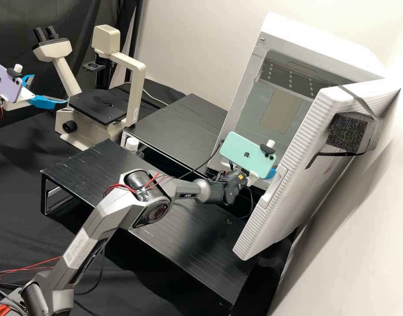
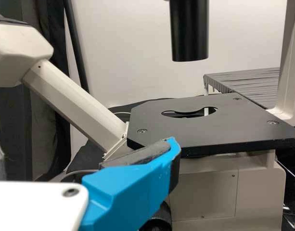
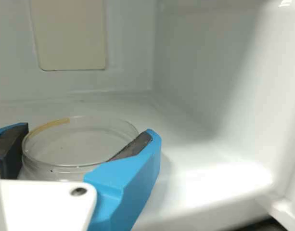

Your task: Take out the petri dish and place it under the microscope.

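At the far left of the high view, my left gripper (image 1: 44,97) stands open and empty beside the microscope (image 1: 131,87). One blue finger of the left gripper (image 2: 142,166) shows in the left wrist view before the black microscope stage (image 2: 195,132), which has a cut-out. My right gripper (image 1: 270,172) is at the white cabinet's opening, mostly hidden behind its phone. In the right wrist view the right gripper (image 3: 80,144) is shut on the clear round petri dish (image 3: 72,144), with dark pads against opposite sides. The dish is level, low over the cabinet floor (image 3: 185,144); whether it touches cannot be told.
The cabinet door (image 1: 293,166) stands wide open to the right of the right gripper. Black racks (image 1: 183,123) lie between microscope and cabinet, and a small bottle (image 1: 132,144) stands by the front rack (image 1: 87,171). The microscope's black tube (image 2: 189,31) hangs above its stage.
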Controlling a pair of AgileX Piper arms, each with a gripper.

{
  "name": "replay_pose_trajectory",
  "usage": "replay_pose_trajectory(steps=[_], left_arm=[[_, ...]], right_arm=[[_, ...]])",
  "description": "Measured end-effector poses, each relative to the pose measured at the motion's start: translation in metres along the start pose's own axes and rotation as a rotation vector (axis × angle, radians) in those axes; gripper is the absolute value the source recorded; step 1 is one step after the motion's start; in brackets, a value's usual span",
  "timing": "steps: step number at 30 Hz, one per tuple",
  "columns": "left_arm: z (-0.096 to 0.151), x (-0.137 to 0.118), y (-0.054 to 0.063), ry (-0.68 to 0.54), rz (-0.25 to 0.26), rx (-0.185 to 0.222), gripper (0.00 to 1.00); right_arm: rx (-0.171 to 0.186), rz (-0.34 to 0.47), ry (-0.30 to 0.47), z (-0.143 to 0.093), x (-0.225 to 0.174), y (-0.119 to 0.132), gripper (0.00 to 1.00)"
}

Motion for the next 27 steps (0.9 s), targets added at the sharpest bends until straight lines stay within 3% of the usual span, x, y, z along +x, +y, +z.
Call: replay_pose_trajectory(steps=[4,10,12,16,19,27], left_arm=[[0.0,0.0,0.0,0.0,0.0,0.0,1.0],[0.0,0.0,0.0,0.0,0.0,0.0,1.0],[0.0,0.0,0.0,0.0,0.0,0.0,1.0],[0.0,0.0,0.0,0.0,0.0,0.0,1.0],[0.0,0.0,0.0,0.0,0.0,0.0,1.0],[0.0,0.0,0.0,0.0,0.0,0.0,1.0]], right_arm=[[0.024,0.013,0.008,0.004,-0.015,0.005,0.0],[0.095,0.044,0.059,0.0,-0.042,0.002,0.0],[0.097,0.055,0.071,-0.001,-0.058,-0.004,0.0],[0.058,0.077,0.125,-0.008,-0.087,-0.011,0.0],[0.055,0.085,0.164,-0.009,-0.11,-0.022,0.0],[0.099,0.086,0.27,-0.011,-0.17,-0.051,0.0]])
